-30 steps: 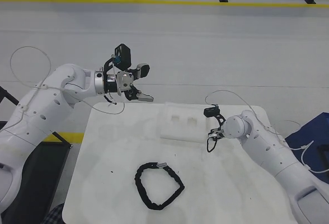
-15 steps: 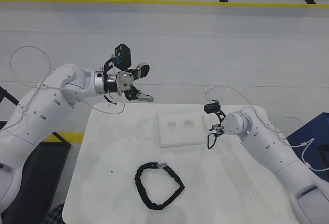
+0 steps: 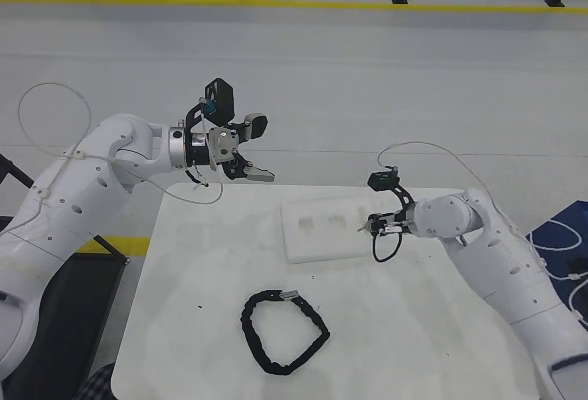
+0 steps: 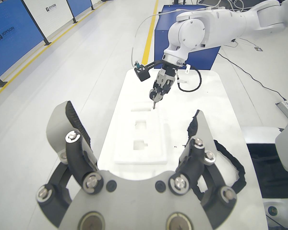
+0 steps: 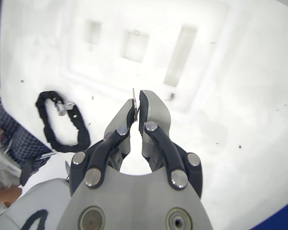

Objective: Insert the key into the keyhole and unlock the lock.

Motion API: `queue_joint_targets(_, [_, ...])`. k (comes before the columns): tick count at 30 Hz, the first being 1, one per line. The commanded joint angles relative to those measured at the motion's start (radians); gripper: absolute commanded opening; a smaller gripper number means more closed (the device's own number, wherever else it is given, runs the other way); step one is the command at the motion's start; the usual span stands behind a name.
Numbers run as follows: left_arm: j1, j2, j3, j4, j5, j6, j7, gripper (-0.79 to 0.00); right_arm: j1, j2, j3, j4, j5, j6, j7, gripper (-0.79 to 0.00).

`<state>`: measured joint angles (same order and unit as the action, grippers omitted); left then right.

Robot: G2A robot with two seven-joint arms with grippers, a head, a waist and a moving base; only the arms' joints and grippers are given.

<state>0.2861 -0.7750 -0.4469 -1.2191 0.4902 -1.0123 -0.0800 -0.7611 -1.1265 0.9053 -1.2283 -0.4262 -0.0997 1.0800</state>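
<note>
Thin silver key [image 5: 134,98], black sleeved chain lock [image 5: 82,136]

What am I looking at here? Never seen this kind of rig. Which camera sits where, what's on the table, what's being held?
It is a robot with two white arms, each ending in a two-fingered gripper. One picture looks down from a camera above the arms. The other two come from a camera on each wrist, so each shows its own fingers up close.

On the white table lie a white foam tray with three shallow pockets and, nearer the robot, a black chain lock lying in a loop, with its metal lock piece showing.

The right gripper is shut on a small key, held over one end of the tray. The left gripper is open and holds nothing, up off the table by its far edge.
</note>
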Motion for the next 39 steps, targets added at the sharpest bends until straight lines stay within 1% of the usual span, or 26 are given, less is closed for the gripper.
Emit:
queue_joint_targets(1, [0.0, 0.0, 0.0, 0.0, 0.0, 0.0, 0.0, 0.0, -0.035, 0.006, 0.04, -0.024, 0.101, -0.061, -0.004, -0.785])
queue_joint_targets(5, [0.0, 0.0, 0.0, 0.0, 0.0, 0.0, 0.0, 0.0, -0.087, 0.017, 0.106, -0.019, 0.282, -0.172, 0.004, -0.785])
queue_joint_targets(7, [0.0, 0.0, 0.0, 0.0, 0.0, 0.0, 0.0, 0.0, -0.114, 0.017, 0.133, -0.008, 0.422, -0.243, 0.012, -0.785])
queue_joint_targets(8, [0.0, 0.0, 0.0, 0.0, 0.0, 0.0, 0.0, 0.0, -0.12, 0.018, 0.144, 0.006, 0.466, -0.264, 0.022, -0.785])
queue_joint_targets(10, [0.0, 0.0, 0.0, 0.0, 0.0, 0.0, 0.0, 0.0, -0.13, 0.019, 0.16, 0.018, 0.529, -0.295, 0.028, -0.785])
queue_joint_targets(13, [0.0, 0.0, 0.0, 0.0, 0.0, 0.0, 0.0, 0.0, -0.139, 0.023, 0.185, 0.018, 0.579, -0.318, 0.028, -0.785])
queue_joint_targets(16, [0.0, 0.0, 0.0, 0.0, 0.0, 0.0, 0.0, 0.0, -0.148, 0.033, 0.221, -0.009, 0.594, -0.321, 0.023, -0.785])
queue_joint_targets(20, [0.0, 0.0, 0.0, 0.0, 0.0, 0.0, 0.0, 0.0, -0.171, 0.052, 0.29, -0.083, 0.578, -0.303, 0.016, -0.785])
queue_joint_targets(24, [0.0, 0.0, 0.0, 0.0, 0.0, 0.0, 0.0, 0.0, -0.205, 0.078, 0.377, -0.173, 0.515, -0.262, 0.015, -0.785])
queue_joint_targets(32, [0.0, 0.0, 0.0, 0.0, 0.0, 0.0, 0.0, 0.0, -0.324, 0.116, 0.547, -0.394, 0.479, -0.197, 0.006, -0.785])
queue_joint_targets(36, [0.0, 0.0, 0.0, 0.0, 0.0, 0.0, 0.0, 0.0, -0.364, 0.126, 0.593, -0.462, 0.476, -0.172, 0.005, -0.785])
queue_joint_targets(39, [0.0, 0.0, 0.0, 0.0, 0.0, 0.0, 0.0, 0.0, -0.377, 0.129, 0.601, -0.476, 0.482, -0.166, 0.001, -0.785])
